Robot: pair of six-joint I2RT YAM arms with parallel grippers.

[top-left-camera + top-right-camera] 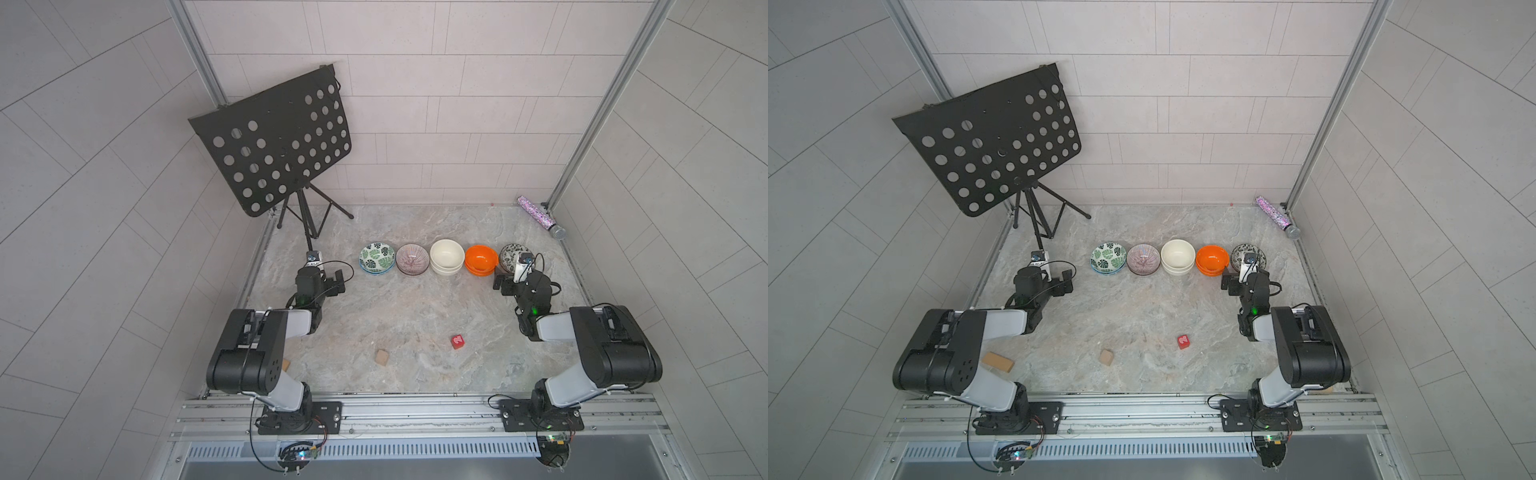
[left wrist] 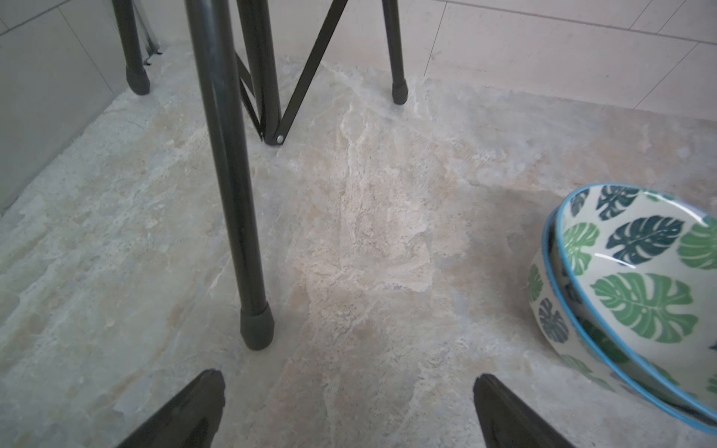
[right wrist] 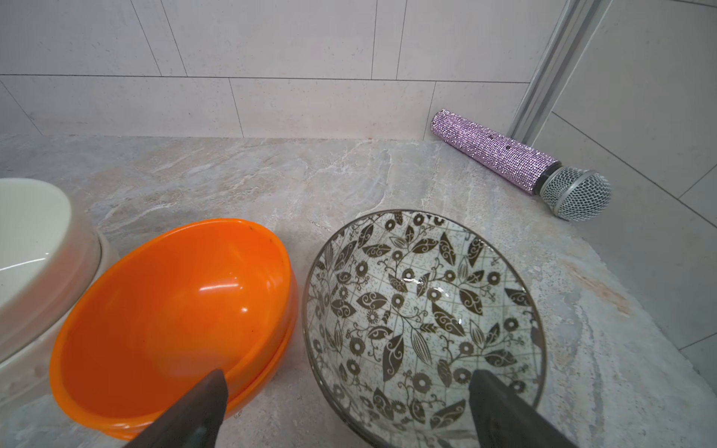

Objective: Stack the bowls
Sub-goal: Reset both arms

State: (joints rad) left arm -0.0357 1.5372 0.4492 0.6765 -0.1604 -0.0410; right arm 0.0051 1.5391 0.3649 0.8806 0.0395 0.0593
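The bowls stand in a row across the far half of the table [image 1: 399, 316]: green-leaf bowls [image 1: 377, 257], purple striped bowl [image 1: 412, 258], cream bowls [image 1: 446, 257], orange bowls [image 1: 481, 259] and black-and-white leaf bowl [image 3: 423, 310]. The green-leaf, cream and orange ones sit nested in pairs; whether the other two are doubled I cannot tell. The left pincer [image 2: 347, 376] is spread wide and empty, near the green-leaf bowls and a leg of the music stand [image 1: 274, 145]. The right pincer [image 3: 348, 374] is also spread and empty, one finger before the orange bowls, the other before the black-and-white leaf bowl.
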